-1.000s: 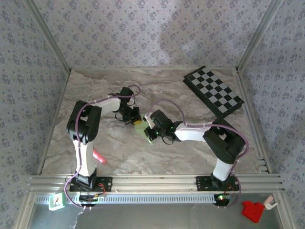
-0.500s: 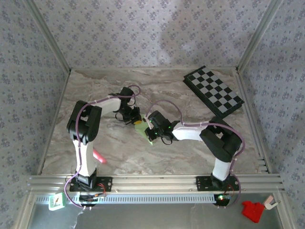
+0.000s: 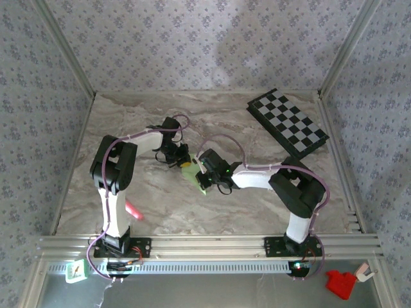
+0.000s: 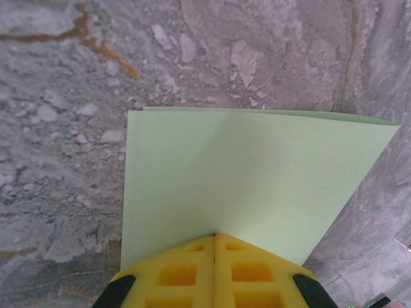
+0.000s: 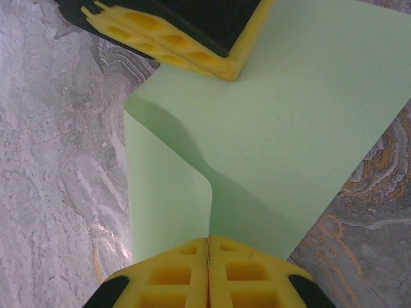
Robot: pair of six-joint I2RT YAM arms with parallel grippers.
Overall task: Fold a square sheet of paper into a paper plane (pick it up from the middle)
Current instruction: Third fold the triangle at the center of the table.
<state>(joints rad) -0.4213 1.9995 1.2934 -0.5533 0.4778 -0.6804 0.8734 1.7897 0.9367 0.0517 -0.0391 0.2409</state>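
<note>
Paper: the square sheet of paper (image 3: pixel 192 173) is down on the tabletop (image 3: pixel 257 205), lying mid-table between the 2 arms, pale green and unmarked.

Shape right now: the right wrist view shows the sheet (image 5: pixel 308 115) bowing, with 1 side curling into a soft bend near the grip. No sharp plane crease that I can make out.

Left end effector (image 4: pixel 214 236): yellow pads pressed together, clamped on the sheet's near edge; from overhead it sits at (image 3: pixel 182 158).

Right end effector (image 5: pixel 209 240): also pinched tight on the paper, on the opposite edge, facing the left one across the sheet.

Just changed: over the last 1 second the right arm has crept a touch toward the left arm, while the left has held its place.

What it means: closing that gap feeds slack into the sheet, so I'd say a fold is being set up, early in the job.

Around: chequered board (image 3: pixel 288 122) far right, pink marker (image 3: pixel 133 210) near the left base, both well apart from the action.
</note>
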